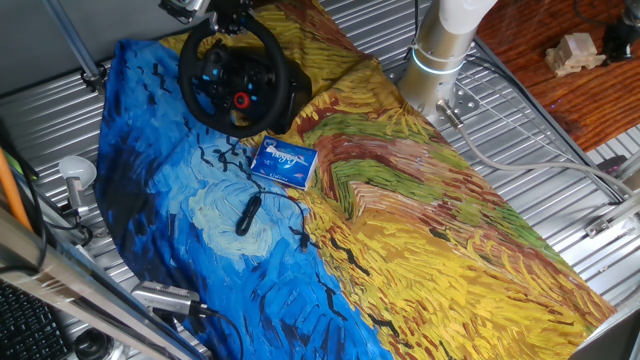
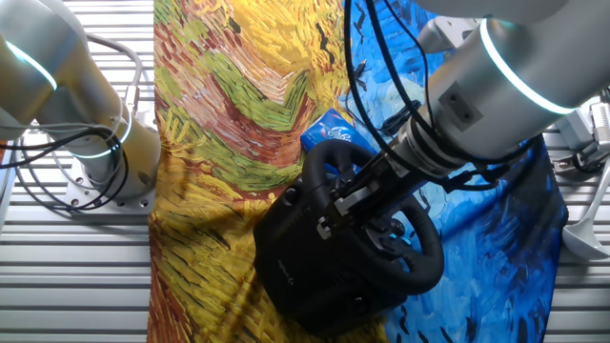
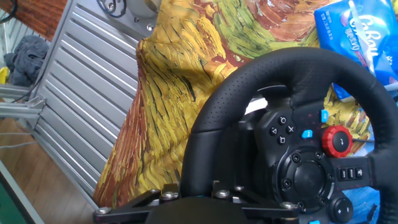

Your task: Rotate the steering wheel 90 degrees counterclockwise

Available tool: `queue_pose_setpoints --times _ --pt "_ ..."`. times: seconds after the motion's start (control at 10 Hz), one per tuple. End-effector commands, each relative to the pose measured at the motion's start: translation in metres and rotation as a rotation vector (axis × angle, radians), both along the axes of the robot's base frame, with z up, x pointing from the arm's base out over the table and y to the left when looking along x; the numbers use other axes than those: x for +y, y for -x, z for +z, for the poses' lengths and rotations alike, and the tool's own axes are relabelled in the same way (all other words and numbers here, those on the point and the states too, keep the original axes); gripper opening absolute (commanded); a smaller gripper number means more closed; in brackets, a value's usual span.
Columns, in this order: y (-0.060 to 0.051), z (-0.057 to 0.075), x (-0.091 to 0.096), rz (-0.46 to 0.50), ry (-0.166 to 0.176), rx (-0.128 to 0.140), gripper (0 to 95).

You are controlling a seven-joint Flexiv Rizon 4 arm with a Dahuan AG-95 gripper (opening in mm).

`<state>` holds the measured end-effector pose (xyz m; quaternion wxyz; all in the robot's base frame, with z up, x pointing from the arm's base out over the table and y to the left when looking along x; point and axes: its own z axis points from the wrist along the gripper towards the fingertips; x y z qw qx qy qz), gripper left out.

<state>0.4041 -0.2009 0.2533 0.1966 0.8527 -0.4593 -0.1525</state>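
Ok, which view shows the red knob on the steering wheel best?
The hand view: the red knob is large and sharp on the steering wheel. One fixed view shows it as a tiny dot. In the other fixed view it is hidden.

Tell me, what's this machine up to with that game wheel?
A robot arm has brought its fingers to the rim of the black round racing steering wheel, which stands on a table under a painted blue and yellow cloth. Whether the fingers have closed on the rim is unclear. A small blue rectangular packet and a thin black cable lie nearby, untouched.
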Motion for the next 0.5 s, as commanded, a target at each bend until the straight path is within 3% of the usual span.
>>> queue_pose_setpoints --times 0.1,0.3,0.5 --pt "0.000 0.000 -0.001 0.032 -0.011 -0.009 0.0" --pt "-0.001 0.001 -0.007 0.055 -0.025 -0.011 0.0" --pt "-0.002 0.001 -0.012 0.076 -0.053 -0.033 0.0"
